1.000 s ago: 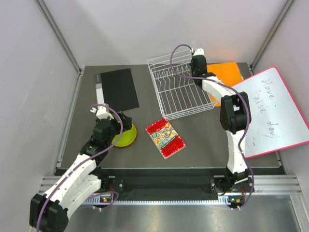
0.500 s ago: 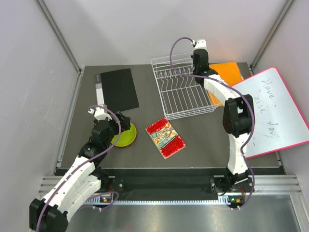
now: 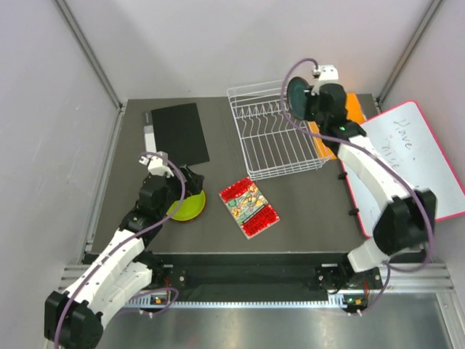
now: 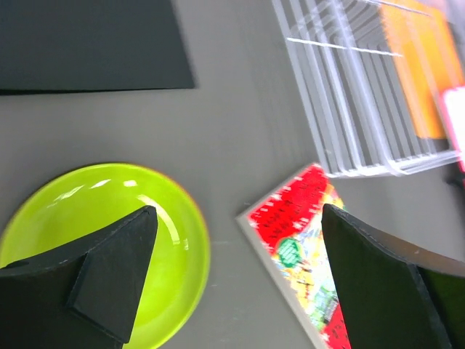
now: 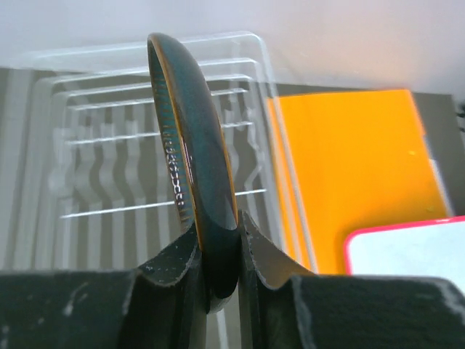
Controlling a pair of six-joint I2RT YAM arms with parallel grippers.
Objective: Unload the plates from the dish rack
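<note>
Right fingers (image 5: pixel 168 270) pinch upright teal plate (image 5: pixel 190 138) by its rim above rack's (image 3: pixel 272 145) far-right corner. Left fingers (image 4: pixel 109 280) spread over lime plate (image 4: pixel 178 243).

Top camera looks down; wrist close-ups share the dish rack (image 3: pixel 270 145).

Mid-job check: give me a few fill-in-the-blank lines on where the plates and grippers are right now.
The right gripper holds the teal plate on ___.
The left gripper hangs ___ over the lime plate.
The lime plate lies ___ on the table.
The dish rack holds ___ plates.
Missing words: edge; open; flat; no.
</note>
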